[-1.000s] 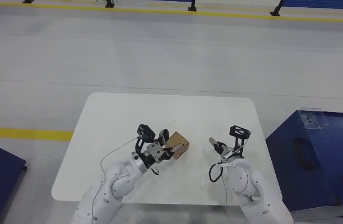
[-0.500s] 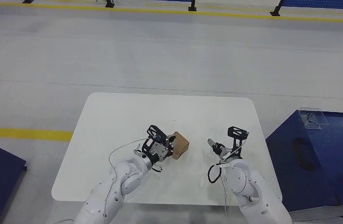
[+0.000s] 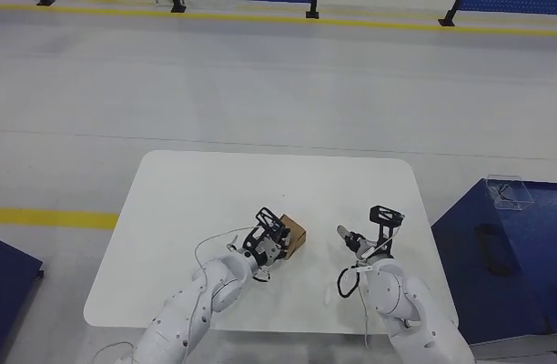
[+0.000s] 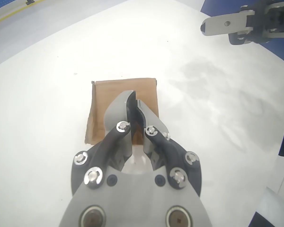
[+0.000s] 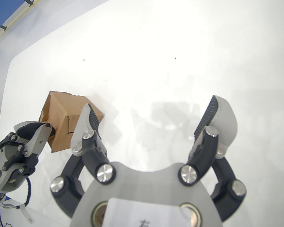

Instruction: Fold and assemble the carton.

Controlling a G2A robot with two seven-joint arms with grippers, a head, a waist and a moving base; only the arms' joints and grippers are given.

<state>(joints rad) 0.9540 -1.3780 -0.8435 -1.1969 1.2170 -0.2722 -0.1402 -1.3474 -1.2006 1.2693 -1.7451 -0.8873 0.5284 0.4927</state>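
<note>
Brown creased cardboard carton (image 3: 293, 235) on smooth white table (image 3: 187, 200); left gripper (image 4: 135, 96) jaws clenched against it, right gripper (image 5: 151, 116) jaws released.

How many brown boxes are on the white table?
1. The brown carton sits near the table's middle, right against the left gripper; the right gripper is apart from it.

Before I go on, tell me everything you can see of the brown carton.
The small brown cardboard carton is a squat box, closed on the faces in view, with creased sides and a ragged corner. It rests on the white table, near its middle, turned at an angle to the edges. The left tool, fingers closed, seems to pinch its near edge. The right tool hangs open beside it, not touching.
</note>
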